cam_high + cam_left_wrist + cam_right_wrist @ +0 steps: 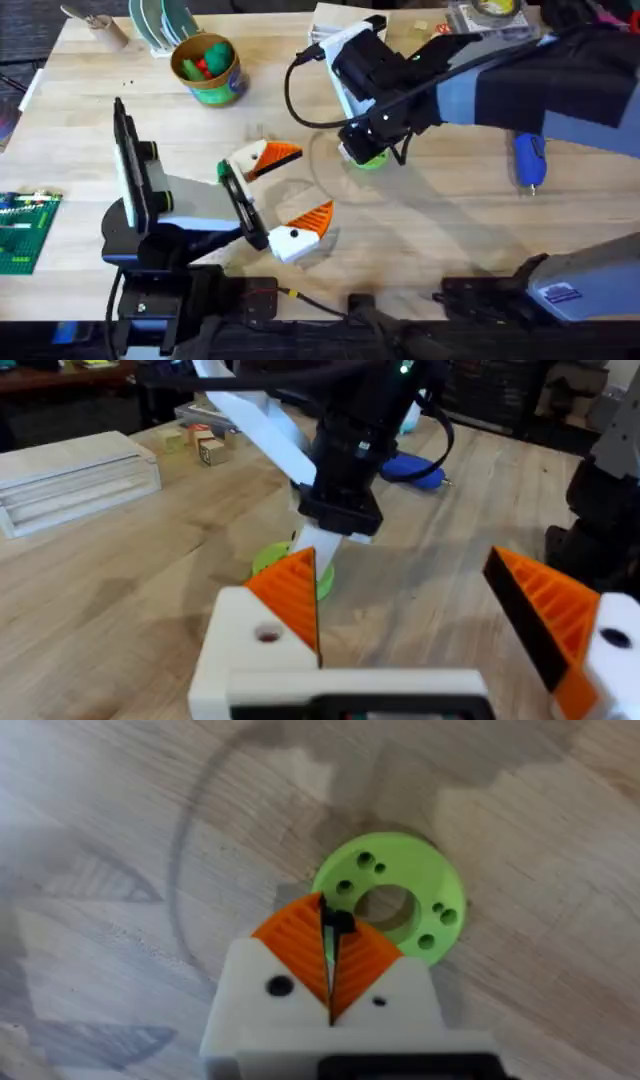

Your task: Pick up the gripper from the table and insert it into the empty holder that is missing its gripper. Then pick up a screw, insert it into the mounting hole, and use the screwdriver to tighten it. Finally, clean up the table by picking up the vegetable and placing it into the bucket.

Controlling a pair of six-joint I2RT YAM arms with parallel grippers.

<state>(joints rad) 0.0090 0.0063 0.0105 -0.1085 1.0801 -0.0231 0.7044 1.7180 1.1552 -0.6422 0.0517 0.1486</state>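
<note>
While bare worktop (450, 230) lies open mid-right, right fingers (330, 935) pinch a small dark piece over green disc (395, 900); left fingers (290, 190) spread; bucket (208, 68) upper left holds vegetables.

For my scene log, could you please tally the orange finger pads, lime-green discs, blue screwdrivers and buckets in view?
Orange finger pads: 4, two on the left gripper, two on the right gripper
Lime-green discs: 1
Blue screwdrivers: 1
Buckets: 1
Total: 7
</note>
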